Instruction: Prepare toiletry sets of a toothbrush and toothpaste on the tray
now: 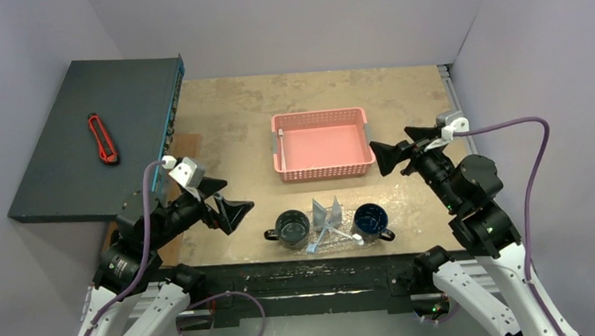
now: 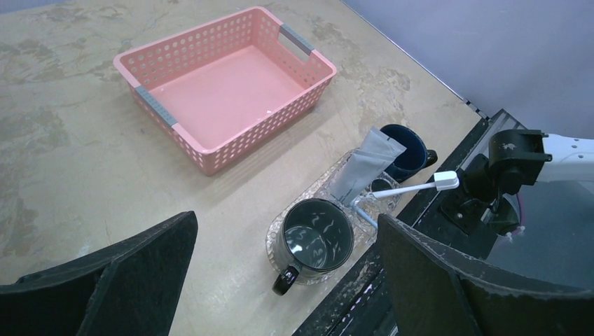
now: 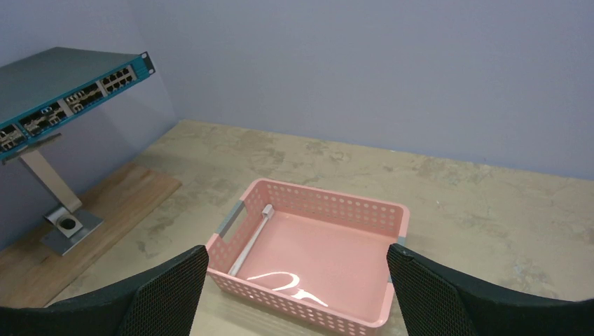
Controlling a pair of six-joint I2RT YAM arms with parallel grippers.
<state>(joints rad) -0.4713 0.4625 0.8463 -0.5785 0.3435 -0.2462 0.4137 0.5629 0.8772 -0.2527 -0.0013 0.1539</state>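
The transparent tray [image 1: 327, 245] lies at the table's front edge. On it stand a dark green mug [image 1: 292, 228] at the left and a blue mug [image 1: 371, 220] at the right. Silvery tubes [image 1: 327, 212] and two crossed toothbrushes [image 1: 348, 234] lie between the mugs. The left wrist view shows the green mug [image 2: 316, 234], blue mug [image 2: 404, 150], a tube [image 2: 368, 168], the toothbrushes [image 2: 413, 187] and the tray [image 2: 308, 190]. Another toothbrush [image 3: 251, 236] lies in the pink basket [image 3: 350, 210], along its left wall. My left gripper [image 1: 230, 208] is open, left of the green mug. My right gripper [image 1: 389, 160] is open, right of the basket.
The pink basket [image 1: 323, 144] stands mid-table behind the tray. A dark network switch [image 1: 64, 153] on a stand overhangs the left side, with a red utility knife [image 1: 102, 139] on top. A wooden board [image 3: 84, 210] lies under it. Walls close the back and sides.
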